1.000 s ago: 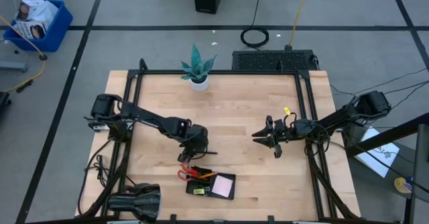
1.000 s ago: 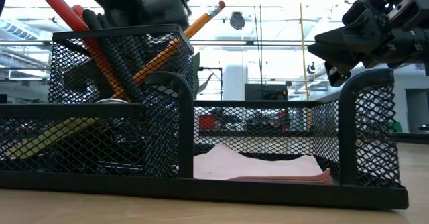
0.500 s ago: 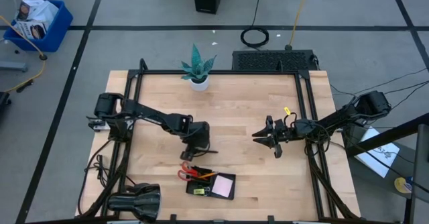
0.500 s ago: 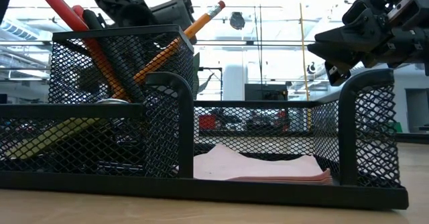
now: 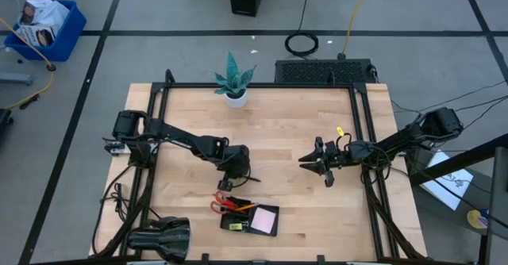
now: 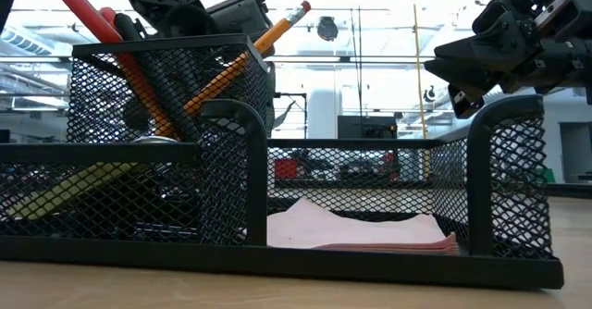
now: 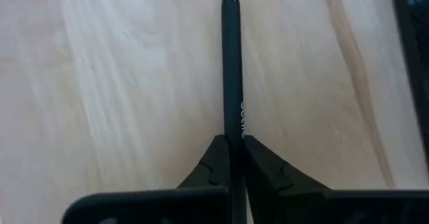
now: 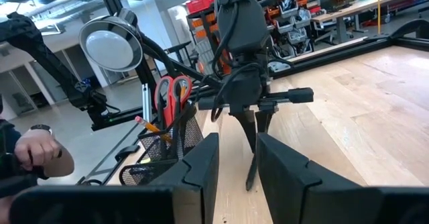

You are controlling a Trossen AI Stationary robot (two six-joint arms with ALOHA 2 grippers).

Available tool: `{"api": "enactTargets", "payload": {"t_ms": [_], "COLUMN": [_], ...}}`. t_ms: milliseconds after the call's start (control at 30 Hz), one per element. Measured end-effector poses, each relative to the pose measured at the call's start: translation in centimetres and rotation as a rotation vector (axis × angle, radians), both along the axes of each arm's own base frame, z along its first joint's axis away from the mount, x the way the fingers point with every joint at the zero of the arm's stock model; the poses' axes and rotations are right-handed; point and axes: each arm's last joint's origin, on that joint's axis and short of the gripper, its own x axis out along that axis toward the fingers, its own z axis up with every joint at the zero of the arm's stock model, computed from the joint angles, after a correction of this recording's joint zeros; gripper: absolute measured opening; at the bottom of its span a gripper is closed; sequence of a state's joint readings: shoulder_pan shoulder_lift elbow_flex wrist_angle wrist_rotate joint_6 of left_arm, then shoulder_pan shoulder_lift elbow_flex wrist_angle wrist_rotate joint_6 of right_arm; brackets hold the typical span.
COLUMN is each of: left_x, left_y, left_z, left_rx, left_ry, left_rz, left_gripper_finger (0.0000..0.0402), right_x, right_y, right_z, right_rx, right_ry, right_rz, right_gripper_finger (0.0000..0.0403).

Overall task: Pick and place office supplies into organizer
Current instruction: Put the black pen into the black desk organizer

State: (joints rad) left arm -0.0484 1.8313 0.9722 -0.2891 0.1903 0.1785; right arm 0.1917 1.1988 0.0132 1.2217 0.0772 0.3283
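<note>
left gripper (image 7: 233, 158) | jaws clamp black pen (image 7: 232, 63) | organizer (image 5: 250, 219) near

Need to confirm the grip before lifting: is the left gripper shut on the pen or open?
Shut on it. The left gripper has both fingers pressed against the black pen, which sticks out over the table.

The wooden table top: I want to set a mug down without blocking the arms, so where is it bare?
The light wooden table top is bare between the potted teal plant and both arms. Crowded: the front strip, where the left tool grips a thin black pen beside the black mesh organizer.
</note>
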Motion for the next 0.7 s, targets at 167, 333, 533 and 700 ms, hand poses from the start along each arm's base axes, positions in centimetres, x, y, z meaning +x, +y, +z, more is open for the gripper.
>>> {"api": "enactTargets", "payload": {"t_ms": [167,333,533,700], "left_x": [0.4,0.9,1.7,2.6], "left_y": [0.2,0.3,0.5,0.4], "left_z": [0.1,0.2,0.6,1.4], "left_rx": [0.015,0.047,0.087,0.047], "left_ry": [-0.047,-0.100,-0.196,-0.310], "left_rz": [0.032,0.048,0.127,0.175], "left_gripper_finger": [0.0029,0.0052,0.0025,0.0015], "right_x": [0.0,0.0,0.0,0.0], "right_y": [0.0,0.0,0.0,0.0], "right_z": [0.0,0.0,0.0,0.0], "right_rx": [0.000,0.000,0.000,0.000], "right_ry": [0.000,0.000,0.000,0.000], "right_rz": [0.000,0.000,0.000,0.000], "right_gripper_finger": [0.0091,0.0091,0.0091,0.0091]}}
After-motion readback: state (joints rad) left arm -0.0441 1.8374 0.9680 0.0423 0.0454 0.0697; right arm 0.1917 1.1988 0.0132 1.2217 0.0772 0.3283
